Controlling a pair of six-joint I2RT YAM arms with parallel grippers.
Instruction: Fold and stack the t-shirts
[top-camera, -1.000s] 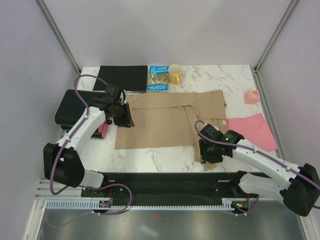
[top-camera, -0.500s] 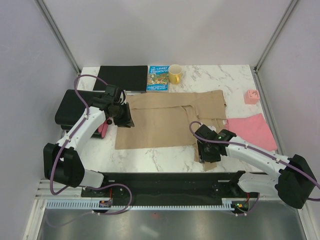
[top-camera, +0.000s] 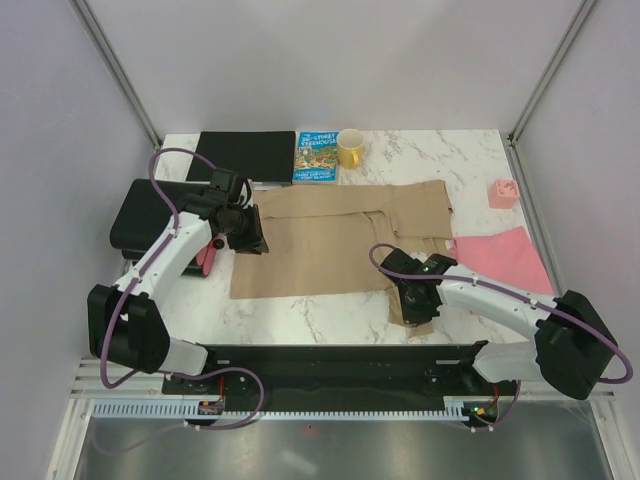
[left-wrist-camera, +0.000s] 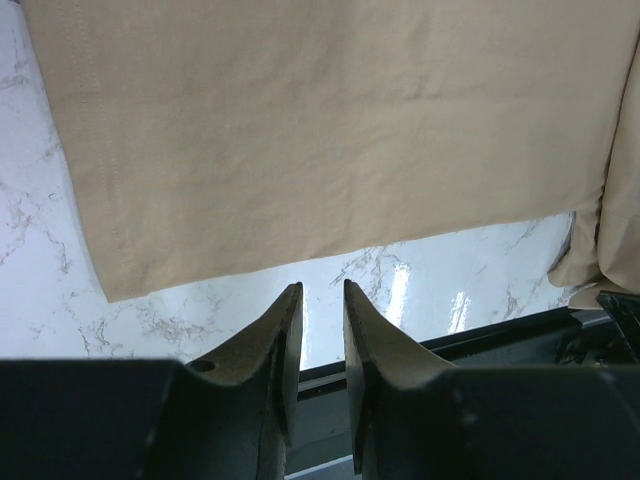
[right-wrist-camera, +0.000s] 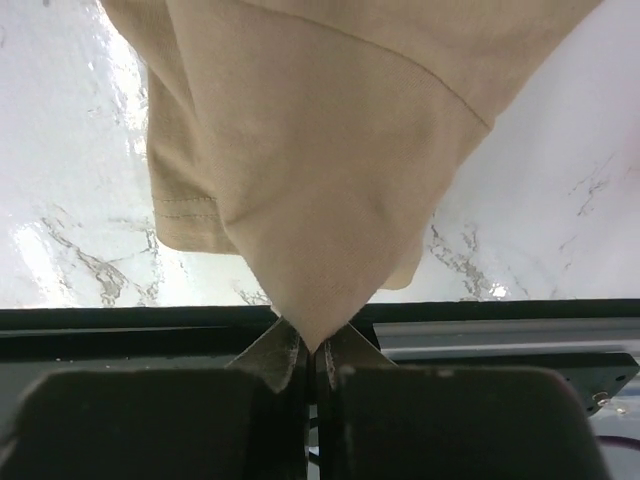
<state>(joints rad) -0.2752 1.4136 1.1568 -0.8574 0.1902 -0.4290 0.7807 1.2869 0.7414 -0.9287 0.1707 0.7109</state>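
Observation:
The tan t-shirt (top-camera: 320, 235) lies spread across the middle of the marble table (top-camera: 300, 312), with its near right part bunched up. My right gripper (top-camera: 413, 308) is shut on that bunched near-right corner; in the right wrist view the tan t-shirt (right-wrist-camera: 320, 170) comes to a point pinched between the right gripper's (right-wrist-camera: 318, 345) jaws. My left gripper (top-camera: 250, 235) hovers at the shirt's left edge. In the left wrist view the left gripper (left-wrist-camera: 321, 290) is narrowly open with nothing in it, and the tan t-shirt (left-wrist-camera: 300, 130) lies beyond its tips. The pink t-shirt (top-camera: 505, 262) lies flat at the right.
A small pink block (top-camera: 503, 192) sits at the far right. Along the back stand a blue book (top-camera: 316, 156), a yellow mug (top-camera: 351, 148) and a flat black slab (top-camera: 245, 154). A black box (top-camera: 150, 215) with pink on its near side stands at the left edge.
My right gripper has shifted a little left and has shut on the tan shirt's near-right corner. The left arm has not moved.

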